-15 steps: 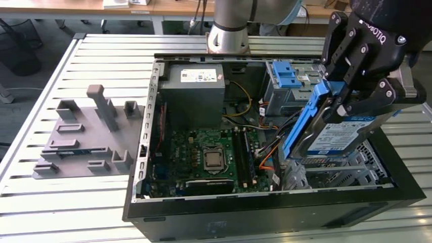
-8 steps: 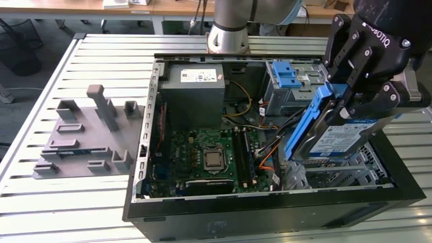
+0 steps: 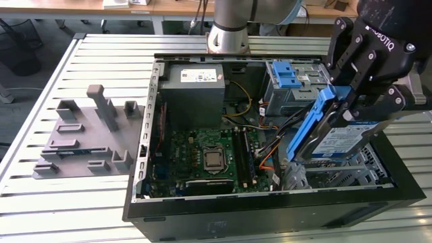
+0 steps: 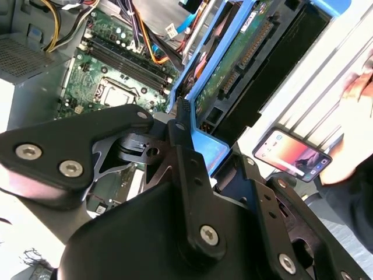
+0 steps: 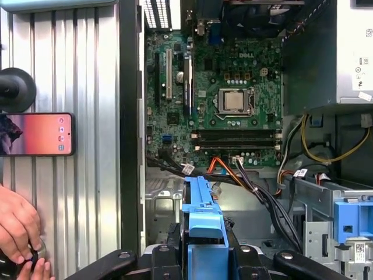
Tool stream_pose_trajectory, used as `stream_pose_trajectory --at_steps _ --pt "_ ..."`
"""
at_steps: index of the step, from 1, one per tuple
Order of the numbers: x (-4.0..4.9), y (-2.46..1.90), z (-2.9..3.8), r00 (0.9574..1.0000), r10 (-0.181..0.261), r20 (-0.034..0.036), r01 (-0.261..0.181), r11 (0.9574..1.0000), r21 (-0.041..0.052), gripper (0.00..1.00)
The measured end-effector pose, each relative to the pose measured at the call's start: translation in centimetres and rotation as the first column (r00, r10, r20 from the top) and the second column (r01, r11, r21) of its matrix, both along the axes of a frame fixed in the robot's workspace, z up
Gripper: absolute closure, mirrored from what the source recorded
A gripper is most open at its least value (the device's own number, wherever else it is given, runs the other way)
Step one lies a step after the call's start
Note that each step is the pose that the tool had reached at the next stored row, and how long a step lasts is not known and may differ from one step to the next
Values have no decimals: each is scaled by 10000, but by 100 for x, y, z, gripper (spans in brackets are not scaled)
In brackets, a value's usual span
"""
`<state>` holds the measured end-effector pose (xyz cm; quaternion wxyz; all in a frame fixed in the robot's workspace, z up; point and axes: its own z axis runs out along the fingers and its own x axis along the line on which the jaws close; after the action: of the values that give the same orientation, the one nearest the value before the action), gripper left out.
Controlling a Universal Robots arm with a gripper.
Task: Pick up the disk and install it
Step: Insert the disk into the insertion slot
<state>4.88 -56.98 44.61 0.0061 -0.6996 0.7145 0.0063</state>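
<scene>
The disk (image 3: 341,140) is a silver drive with a white-and-blue label, clipped in a blue carrier frame (image 3: 305,129). It hangs tilted on edge over the drive bay at the exterior view's right end of the open computer case (image 3: 270,202). My gripper (image 3: 352,104) is shut on the disk's upper edge. In the second wrist view the black fingers (image 4: 180,146) clamp the blue frame (image 4: 207,146), and the disk's green circuit side (image 4: 233,70) faces the camera. In the first wrist view the blue frame (image 5: 203,224) sticks out from my gripper (image 5: 203,259) above the bay floor.
Inside the case are the motherboard (image 3: 209,157), a grey power-supply box (image 3: 196,91) and a metal drive cage with blue latches (image 3: 292,81). Loose cables (image 5: 256,186) run beside the bay. A grey fixture (image 3: 88,131) lies at the exterior view's left. A hand (image 5: 17,227) and a phone (image 5: 38,134) are beside the case.
</scene>
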Motion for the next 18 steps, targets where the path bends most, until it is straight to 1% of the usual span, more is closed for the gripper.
stream_pose_trajectory --at_steps 5,9,13,18 --pt "101 0 -7 10000 5 -25 -5 10000 2 64" --pt "165 0 -13 10000 -19 -31 19 10000 2 64" --pt "211 0 -21 9999 -103 -32 103 9999 0 64" --pt "235 0 -41 9999 -107 -32 107 9999 1 64"
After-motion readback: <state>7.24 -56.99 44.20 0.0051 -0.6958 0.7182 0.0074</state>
